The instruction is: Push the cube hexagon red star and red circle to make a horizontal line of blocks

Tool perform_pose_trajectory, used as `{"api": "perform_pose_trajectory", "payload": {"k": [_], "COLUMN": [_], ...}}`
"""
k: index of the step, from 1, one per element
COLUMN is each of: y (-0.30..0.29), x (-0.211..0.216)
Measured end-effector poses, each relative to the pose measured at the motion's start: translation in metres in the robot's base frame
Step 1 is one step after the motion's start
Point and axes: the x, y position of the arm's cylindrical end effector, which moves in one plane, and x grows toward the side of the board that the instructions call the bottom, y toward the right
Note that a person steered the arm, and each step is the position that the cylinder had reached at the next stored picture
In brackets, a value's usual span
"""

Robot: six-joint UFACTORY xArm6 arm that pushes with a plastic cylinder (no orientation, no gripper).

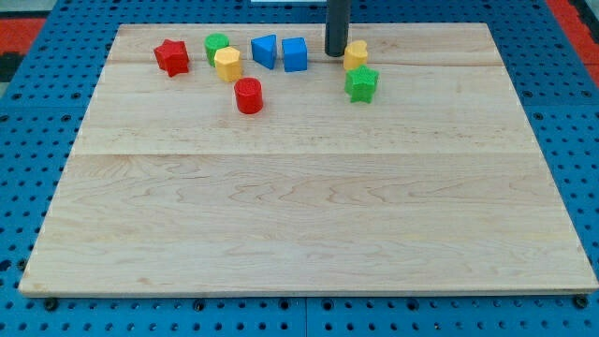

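Eight blocks on the board: two red, the red star (171, 56) and red circle (248, 95); two blue, the blue cube (295, 54) and blue wedge (265, 51); two yellow, the yellow hexagon (227, 64) and yellow block (356, 53); two green, the green star (361, 83) and green block (216, 44).

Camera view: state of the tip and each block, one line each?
My tip: down between blue cube and yellow block.
Red star: leftmost.
Green circle: behind yellow hexagon.
Blue wedge: beside blue cube.
Red circle: below row.
Yellow block: above green star.
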Motion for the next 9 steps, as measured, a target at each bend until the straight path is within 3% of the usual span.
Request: {"api": "perform_pose_trajectory", "payload": {"k": [1,3,5,6,7,9], "y": [-0.012,-0.083,-0.094,-0.13,-0.171,-0.199], "x": [0.019,0.019,0.026,0.033,0.031,0.022]}}
